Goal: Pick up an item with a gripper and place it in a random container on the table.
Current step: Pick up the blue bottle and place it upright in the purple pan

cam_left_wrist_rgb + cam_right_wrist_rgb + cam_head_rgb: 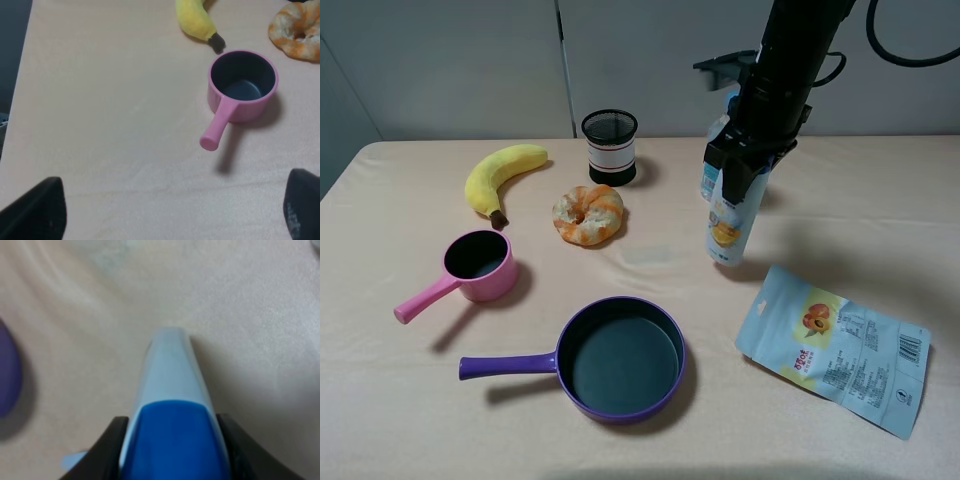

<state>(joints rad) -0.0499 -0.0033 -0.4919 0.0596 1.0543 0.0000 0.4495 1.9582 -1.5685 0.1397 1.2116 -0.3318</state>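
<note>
The right gripper's (740, 172) fingers (107, 447) are clamped on the blue-capped upper end of the white bottle (726, 235). The bottle stands upright on the table (400, 420), beyond the purple pan (625, 362) and to its right. The left gripper (168, 212) hangs with fingers spread wide near the pink saucepan (243, 85), left of the pan.

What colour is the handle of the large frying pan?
Purple; the handle shows best in the exterior high view.
</note>
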